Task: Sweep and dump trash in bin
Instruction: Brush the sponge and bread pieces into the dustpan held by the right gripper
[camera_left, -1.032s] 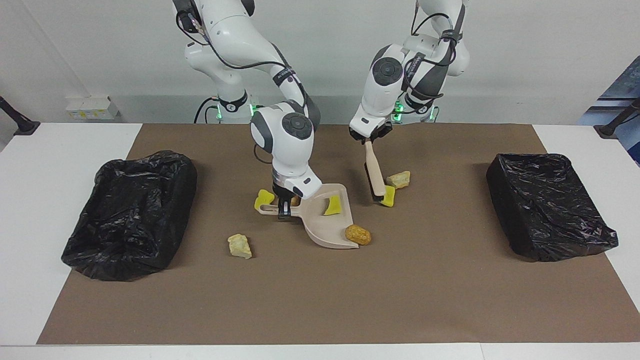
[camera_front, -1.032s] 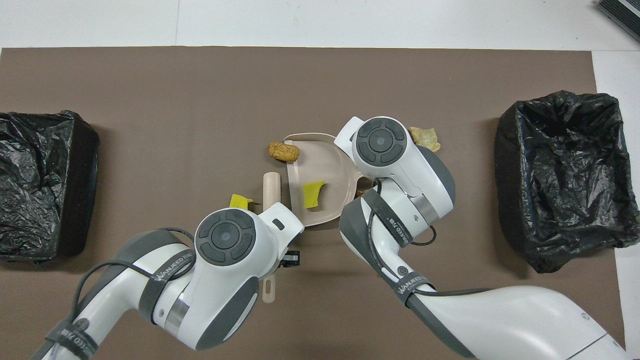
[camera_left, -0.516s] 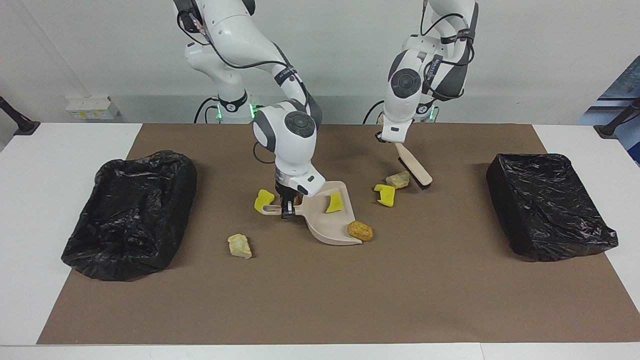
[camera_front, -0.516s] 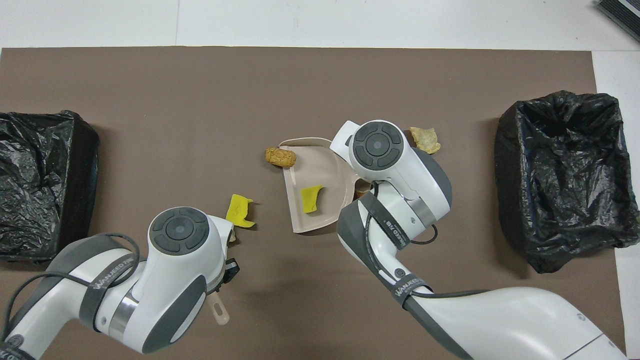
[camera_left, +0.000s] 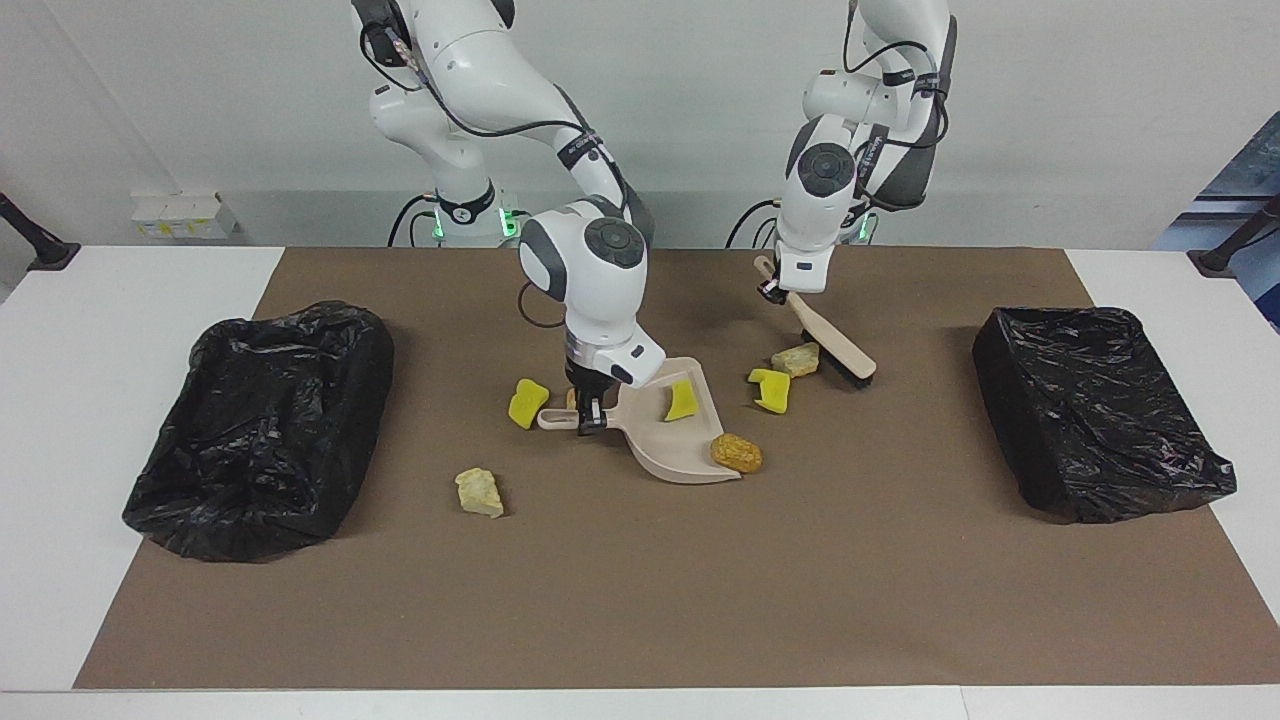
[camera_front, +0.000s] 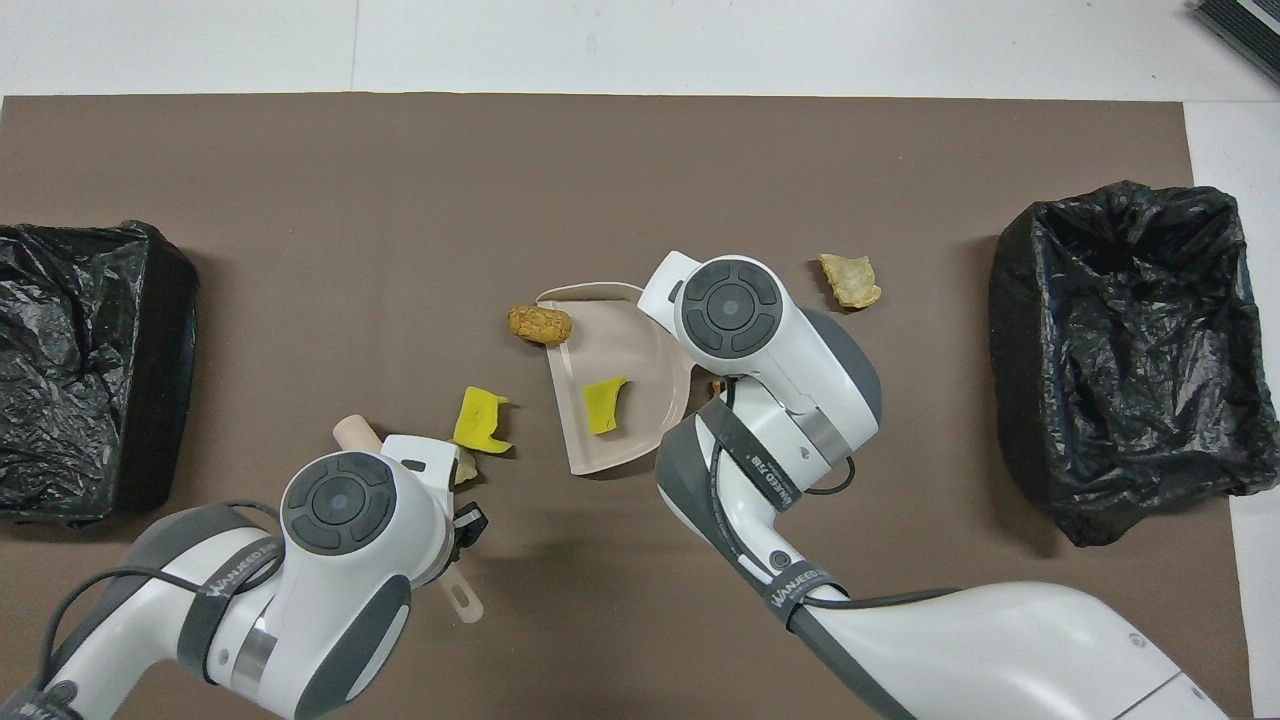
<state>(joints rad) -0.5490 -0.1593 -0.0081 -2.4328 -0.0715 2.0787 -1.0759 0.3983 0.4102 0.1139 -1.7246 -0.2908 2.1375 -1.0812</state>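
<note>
My right gripper (camera_left: 590, 416) is shut on the handle of the beige dustpan (camera_left: 668, 452), which rests on the mat. One yellow sponge piece (camera_left: 683, 401) lies in the pan and a golden-brown lump (camera_left: 737, 453) touches its lip. My left gripper (camera_left: 773, 289) is shut on the beige brush (camera_left: 835, 348), whose bristles sit on the mat beside a tan lump (camera_left: 797, 360). Another yellow sponge piece (camera_left: 771, 389) lies between that lump and the pan. A third sponge piece (camera_left: 526, 402) lies by the pan's handle, and a pale lump (camera_left: 479, 492) lies farther from the robots. In the overhead view the arms hide both grippers.
Two bins lined with black bags stand on the brown mat: one bin (camera_left: 260, 430) toward the right arm's end, the other bin (camera_left: 1095, 410) toward the left arm's end. A small brown scrap (camera_left: 572, 397) peeks out beside the right gripper.
My left gripper lifted the brush over the tan lump and sponge and set it down toward its own end. The dustpan slid a little toward the left arm's end, pushing the golden-brown lump.
</note>
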